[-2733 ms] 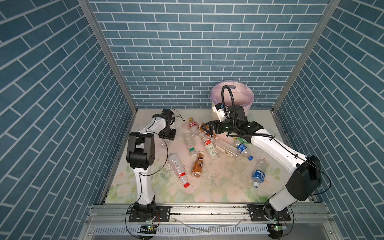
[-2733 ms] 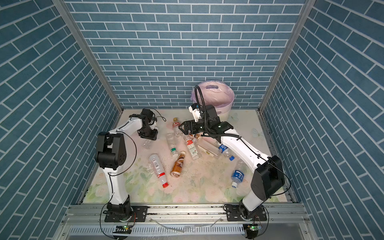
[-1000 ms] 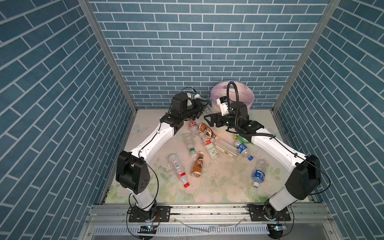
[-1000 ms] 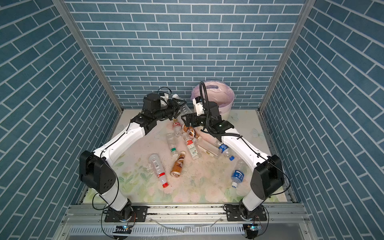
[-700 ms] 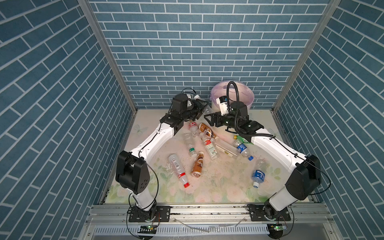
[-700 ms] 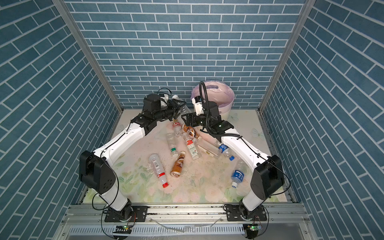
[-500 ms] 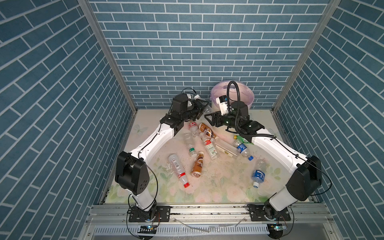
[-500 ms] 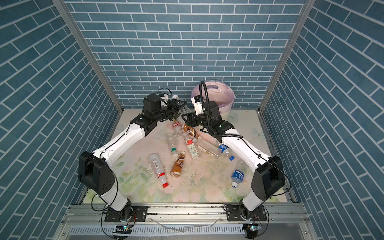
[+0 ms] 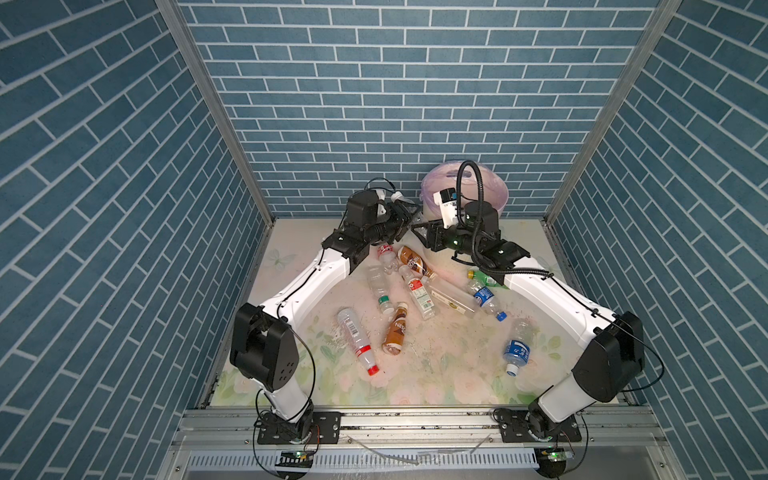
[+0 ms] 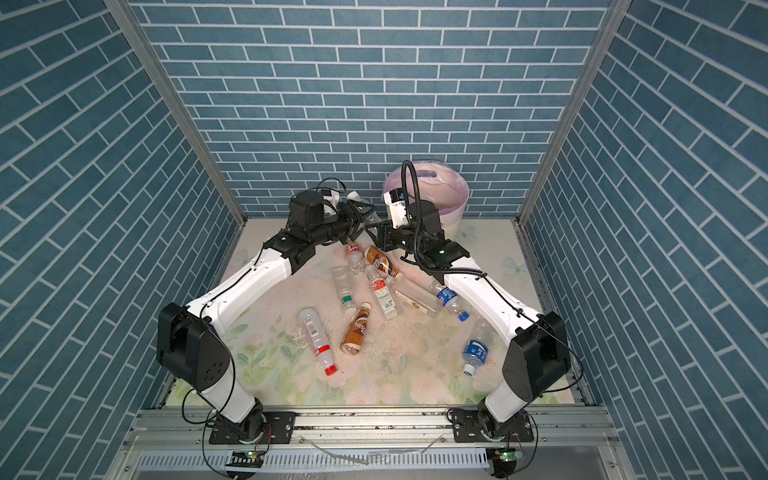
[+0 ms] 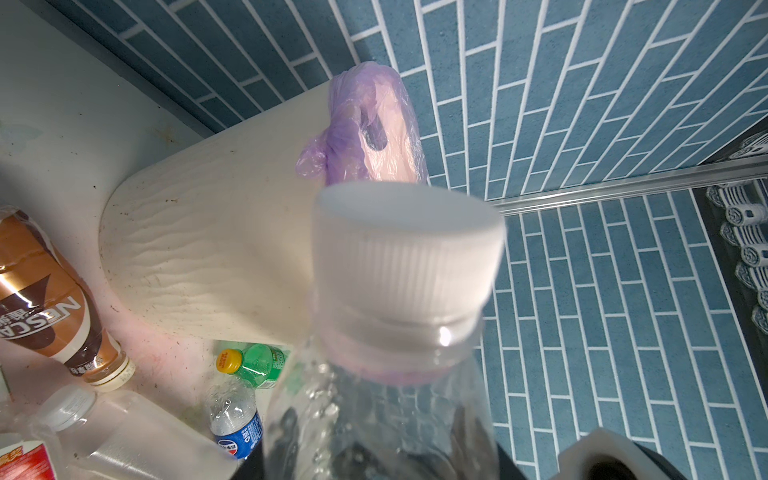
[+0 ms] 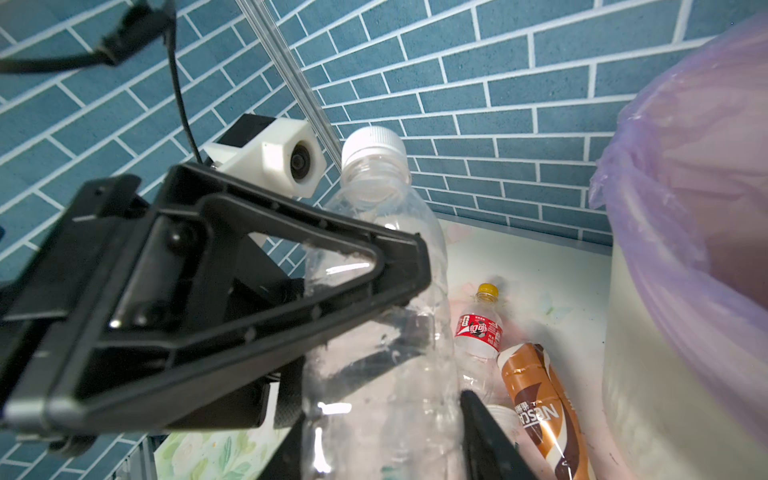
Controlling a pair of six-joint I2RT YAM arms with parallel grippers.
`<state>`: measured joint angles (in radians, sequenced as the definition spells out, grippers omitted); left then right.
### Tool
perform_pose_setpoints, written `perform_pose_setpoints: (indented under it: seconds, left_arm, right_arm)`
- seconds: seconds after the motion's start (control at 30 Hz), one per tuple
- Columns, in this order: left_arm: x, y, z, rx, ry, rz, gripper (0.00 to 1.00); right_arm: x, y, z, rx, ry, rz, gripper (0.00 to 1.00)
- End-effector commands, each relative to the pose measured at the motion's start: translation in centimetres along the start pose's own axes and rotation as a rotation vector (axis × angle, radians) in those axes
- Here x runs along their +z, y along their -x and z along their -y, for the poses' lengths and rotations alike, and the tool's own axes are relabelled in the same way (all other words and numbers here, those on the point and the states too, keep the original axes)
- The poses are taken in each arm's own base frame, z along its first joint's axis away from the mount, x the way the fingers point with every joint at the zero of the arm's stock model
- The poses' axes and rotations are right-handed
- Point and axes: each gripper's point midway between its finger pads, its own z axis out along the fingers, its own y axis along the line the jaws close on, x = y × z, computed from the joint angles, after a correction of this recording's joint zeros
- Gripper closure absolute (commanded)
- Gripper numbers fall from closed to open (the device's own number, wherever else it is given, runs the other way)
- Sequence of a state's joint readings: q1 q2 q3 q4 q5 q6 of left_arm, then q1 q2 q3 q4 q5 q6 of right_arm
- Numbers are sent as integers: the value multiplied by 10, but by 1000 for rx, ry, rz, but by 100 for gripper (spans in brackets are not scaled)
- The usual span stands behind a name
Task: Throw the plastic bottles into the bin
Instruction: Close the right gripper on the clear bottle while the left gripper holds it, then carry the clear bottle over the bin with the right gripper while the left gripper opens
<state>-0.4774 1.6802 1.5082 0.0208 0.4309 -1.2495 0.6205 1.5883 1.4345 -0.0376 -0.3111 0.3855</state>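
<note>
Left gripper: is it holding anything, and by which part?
The left gripper holds a clear white-capped bottle by its body, cap free. The jaws of the right gripper bracket that body; whether they grip cannot be told.

The bin [image 11: 208,249] is ribbed cream-white, with a translucent lilac liner [image 11: 365,120]. Beside the bin, the clear bottle [image 11: 386,415] has a white cap [image 11: 407,249]. Near the bin lie a green bottle [image 11: 262,365] with a yellow cap, two brown bottles [image 9: 395,332] and blue-labelled bottles [image 9: 516,352]. The bench [image 9: 436,374] seems faintly floral, pink and green. The walls [image 9: 374,104] are teal brick.
</note>
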Motion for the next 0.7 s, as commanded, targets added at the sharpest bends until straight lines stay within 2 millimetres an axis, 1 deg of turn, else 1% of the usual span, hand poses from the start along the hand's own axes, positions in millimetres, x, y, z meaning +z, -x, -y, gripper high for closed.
perform_pose_setpoints:
  seconds: [0.0, 0.17, 0.37, 0.43, 0.53, 0.67]
  left_arm:
    - [-7, -6, 12, 15, -30, -10, 39]
    - [-8, -7, 12, 16, -31, -13, 34]
    - [-12, -2, 15, 34, -23, -2, 17]
    - [-14, 1, 21, 47, -30, 1, 13]
    - [-20, 7, 28, 67, -28, 19, 2]
    - [-23, 13, 48, 96, -56, 32, 1]
  right_arm:
    - [-19, 30, -17, -3, 43, 84, 59]
    - [-21, 29, -18, 1, 42, 80, 64]
    - [-26, 29, -17, -3, 20, 70, 68]
    - [-29, 31, -14, -1, 8, 71, 68]
    - [-37, 34, -9, 5, -5, 75, 69]
    - [-53, 46, 5, 11, -49, 105, 70]
